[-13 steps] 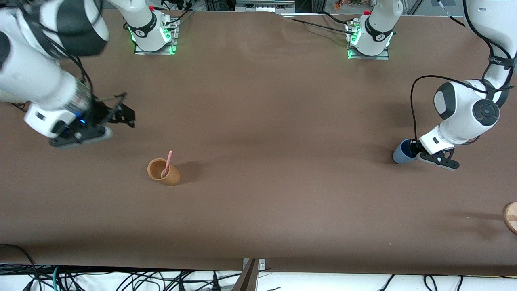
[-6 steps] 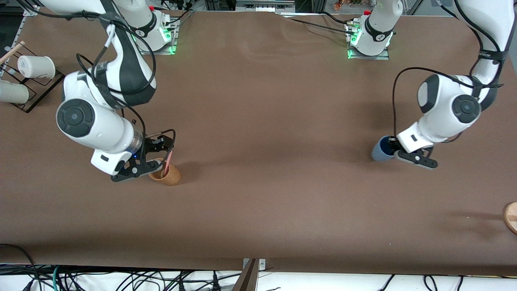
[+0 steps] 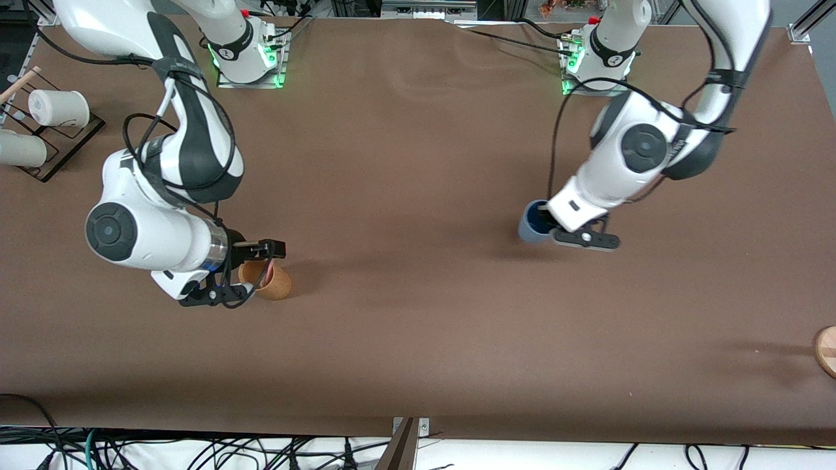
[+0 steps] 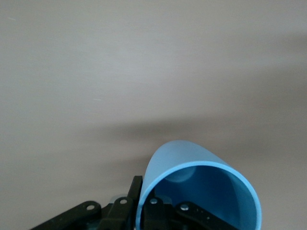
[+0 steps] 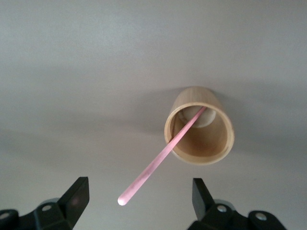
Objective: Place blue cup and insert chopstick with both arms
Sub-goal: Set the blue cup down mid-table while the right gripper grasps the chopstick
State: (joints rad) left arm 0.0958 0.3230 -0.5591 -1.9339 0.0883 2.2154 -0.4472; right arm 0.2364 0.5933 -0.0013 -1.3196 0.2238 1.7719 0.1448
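The blue cup hangs tilted above the table, on the left arm's half. My left gripper is shut on its rim. In the left wrist view the cup has one finger outside the wall and one inside, with the left gripper pinching the wall. The pink chopstick leans in the upright orange-brown cup. My right gripper is open over that cup. In the right wrist view the right gripper has the stick's upper tip between its spread fingers, not touching them.
A black wire rack with white cups stands at the right arm's end of the table. A round wooden piece lies at the left arm's end, nearer to the front camera.
My right arm swung in and came down over the orange-brown cup, around the chopstick. My left arm carried the blue cup toward the table's middle.
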